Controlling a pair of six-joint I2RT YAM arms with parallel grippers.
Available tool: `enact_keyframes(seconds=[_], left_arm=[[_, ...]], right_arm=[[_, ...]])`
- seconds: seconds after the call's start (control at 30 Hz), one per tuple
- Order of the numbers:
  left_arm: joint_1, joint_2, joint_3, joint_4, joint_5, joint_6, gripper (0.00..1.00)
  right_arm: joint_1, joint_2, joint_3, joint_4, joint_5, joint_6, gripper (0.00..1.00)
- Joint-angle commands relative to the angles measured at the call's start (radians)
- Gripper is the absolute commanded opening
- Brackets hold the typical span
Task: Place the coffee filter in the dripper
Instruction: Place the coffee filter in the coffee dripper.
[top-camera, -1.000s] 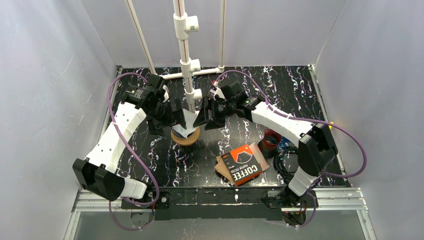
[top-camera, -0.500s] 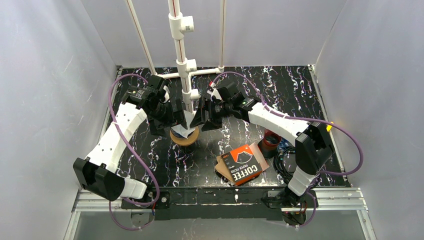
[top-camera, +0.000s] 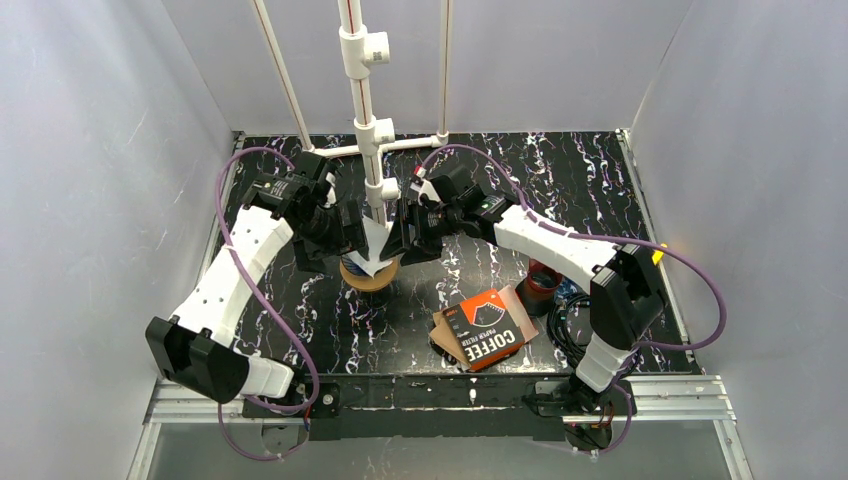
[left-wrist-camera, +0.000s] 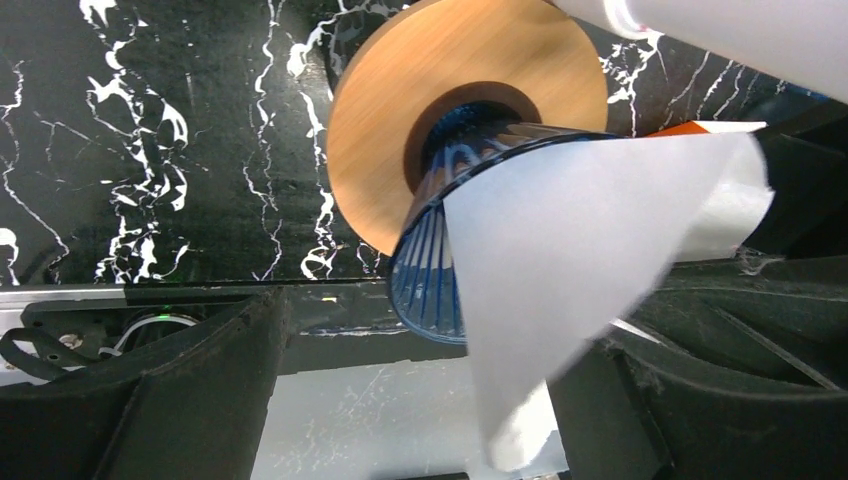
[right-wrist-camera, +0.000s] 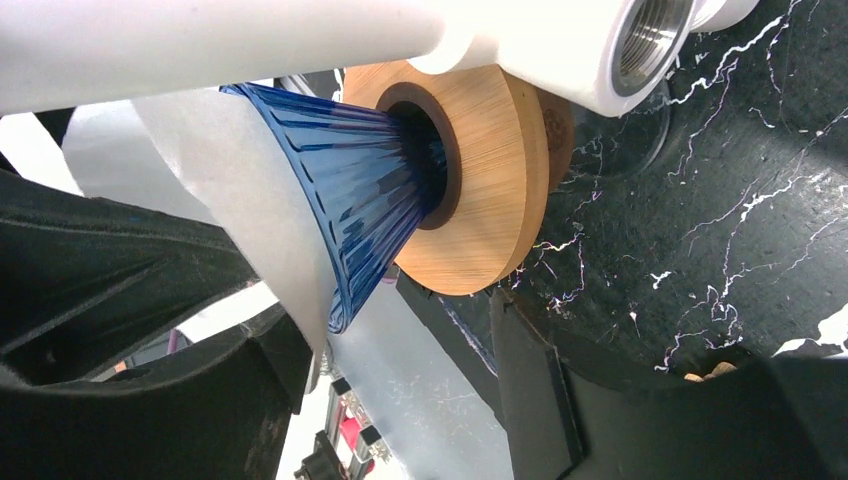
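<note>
Top external | arms extended inward | left hand (top-camera: 350, 236), right hand (top-camera: 402, 238) flank dripper (top-camera: 367, 276)

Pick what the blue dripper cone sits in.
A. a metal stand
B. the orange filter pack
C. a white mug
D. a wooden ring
D: in both wrist views the narrow end of the blue cone goes into the dark hole at the middle of the wooden ring.
</note>
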Motion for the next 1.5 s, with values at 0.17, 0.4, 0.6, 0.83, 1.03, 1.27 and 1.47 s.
enact_keyframes(seconds=[0.17, 0.4, 0.6, 0.83, 1.03, 1.27, 1.47], left_arm=[[0.040, -0.073, -0.034, -0.052, -0.084, 0.018, 0.85], [0.070, -0.073, -0.044, -0.048, -0.075, 0.029, 0.82], [0.089, -0.073, -0.060, -0.046, -0.071, 0.045, 0.79], [0.107, -0.084, -0.081, -0.050, -0.084, 0.062, 0.79], [0.115, -0.095, -0.092, -0.053, -0.089, 0.076, 0.79], [0.121, -0.100, -0.098, -0.053, -0.089, 0.075, 0.79], [0.126, -0.100, -0.093, -0.054, -0.089, 0.078, 0.79]], right_arm=[[0.004, 0.024, 0.070, -0.079, 0.014, -0.053, 0.67], [0.007, 0.027, 0.082, -0.104, 0.018, -0.067, 0.66], [0.005, 0.029, 0.088, -0.112, 0.021, -0.071, 0.66], [0.005, 0.036, 0.097, -0.118, 0.017, -0.076, 0.66], [0.005, 0.039, 0.095, -0.119, 0.015, -0.077, 0.66], [0.005, 0.041, 0.097, -0.134, 0.023, -0.083, 0.66], [0.004, 0.038, 0.100, -0.135, 0.020, -0.096, 0.67]])
